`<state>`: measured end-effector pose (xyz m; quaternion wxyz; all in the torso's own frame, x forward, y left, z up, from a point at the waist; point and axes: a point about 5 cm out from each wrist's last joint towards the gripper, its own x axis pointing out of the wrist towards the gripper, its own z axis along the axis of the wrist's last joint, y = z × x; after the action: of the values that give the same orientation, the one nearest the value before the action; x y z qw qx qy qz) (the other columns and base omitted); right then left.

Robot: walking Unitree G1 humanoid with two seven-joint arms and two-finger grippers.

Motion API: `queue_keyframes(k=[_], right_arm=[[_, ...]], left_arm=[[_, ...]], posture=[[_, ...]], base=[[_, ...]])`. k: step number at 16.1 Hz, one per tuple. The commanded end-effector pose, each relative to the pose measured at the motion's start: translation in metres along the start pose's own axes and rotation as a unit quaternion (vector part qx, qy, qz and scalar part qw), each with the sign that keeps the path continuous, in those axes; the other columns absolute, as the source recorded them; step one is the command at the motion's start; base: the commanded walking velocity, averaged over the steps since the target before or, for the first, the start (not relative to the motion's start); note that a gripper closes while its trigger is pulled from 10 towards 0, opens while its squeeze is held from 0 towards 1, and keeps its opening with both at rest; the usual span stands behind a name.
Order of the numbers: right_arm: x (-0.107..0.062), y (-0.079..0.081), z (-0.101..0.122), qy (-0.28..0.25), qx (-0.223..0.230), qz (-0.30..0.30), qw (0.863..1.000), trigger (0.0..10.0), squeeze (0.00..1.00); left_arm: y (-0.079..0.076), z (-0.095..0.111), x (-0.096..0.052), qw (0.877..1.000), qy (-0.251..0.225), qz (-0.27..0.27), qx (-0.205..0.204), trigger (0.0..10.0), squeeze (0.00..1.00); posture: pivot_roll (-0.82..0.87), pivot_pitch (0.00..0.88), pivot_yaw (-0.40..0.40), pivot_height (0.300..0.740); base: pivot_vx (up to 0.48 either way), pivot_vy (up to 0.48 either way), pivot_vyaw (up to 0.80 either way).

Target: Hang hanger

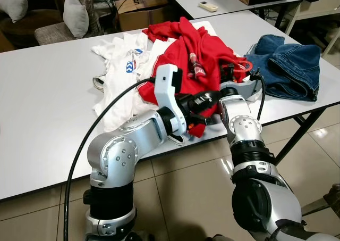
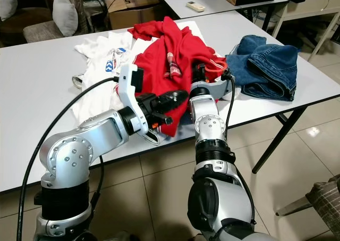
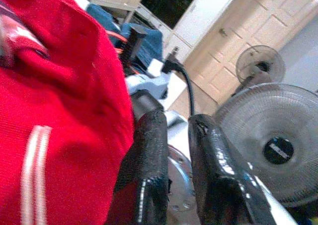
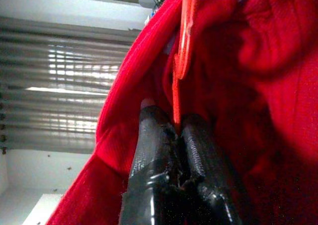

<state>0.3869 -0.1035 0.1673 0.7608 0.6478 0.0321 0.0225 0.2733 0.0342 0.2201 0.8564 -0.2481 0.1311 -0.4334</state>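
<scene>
Left eye view, table (image 1: 48, 108): a long white top fills the scene, with clothes heaped from its centre out toward 2 o'clock.
Red garment (image 1: 204, 55): the biggest piece, bunched at centre and spilling toward the near edge at 6 o'clock.
White shirt (image 1: 125, 65): spread flat at 9 o'clock of the red one, partly under it.
Jeans (image 1: 289, 65): folded at 3 o'clock, apart from the red heap.
Left gripper (image 1: 204, 100): my fingers are in the air beside the red cloth at the near edge; in the left wrist view a narrow gap shows between them with nothing in it, so it grips nothing.
Right gripper (image 4: 174, 130): in the right wrist view my fingers are pinched tight on the orange hanger (image 4: 181, 56), inside the red folds.
Hanger's place: at 3 o'clock of the heap's middle, mostly wrapped in cloth.
Step, as I judge it: putting the hanger into the red garment.
Next move: keep the hanger inside the red garment, work the cloth onto it.
</scene>
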Motion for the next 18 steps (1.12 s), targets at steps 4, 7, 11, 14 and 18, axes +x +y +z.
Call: queue_keyframes(k=[4, 7, 11, 14, 18], right_arm=[[-0.002, 0.033, -0.077, 0.095, -0.042, 0.035, 0.994, 10.0, 0.0], [-0.002, 0.033, -0.059, 0.101, -0.068, 0.06, 0.991, 10.0, 0.0], [-0.005, 0.036, -0.025, 0.075, -0.08, 0.109, 0.988, 10.0, 0.0], [-0.014, 0.041, -0.009, 0.079, -0.085, 0.151, 0.982, 10.0, 0.0], [-0.044, 0.058, 0.013, 0.087, -0.111, 0.243, 0.96, 10.0, 0.0]], left_arm=[[-0.01, 0.012, 0.005, 0.999, -0.016, -0.009, 0.03, 10.0, 1.0], [0.033, 0.053, -0.026, 0.982, -0.097, 0.105, 0.123, 10.0, 1.0], [0.064, 0.082, -0.074, 0.959, -0.143, 0.184, 0.16, 10.0, 1.0], [0.082, 0.072, -0.09, 0.943, -0.129, 0.249, 0.18, 10.0, 1.0], [0.095, 0.048, -0.096, 0.931, -0.105, 0.295, 0.19, 10.0, 1.0]], posture=[[0.0, 0.006, 0.055, 0.74], [0.0, 0.0, 0.055, 0.74], [0.0, 0.0, 0.049, 0.74], [-0.01, 0.0, 0.044, 0.74], [-0.02, 0.0, 0.041, 0.74]], base=[[0.0, 0.0, 0.0], [0.0, 0.0, 0.0], [0.0, 0.0, 0.77], [0.0, 0.0, 0.8], [0.0, 0.0, 0.8]])
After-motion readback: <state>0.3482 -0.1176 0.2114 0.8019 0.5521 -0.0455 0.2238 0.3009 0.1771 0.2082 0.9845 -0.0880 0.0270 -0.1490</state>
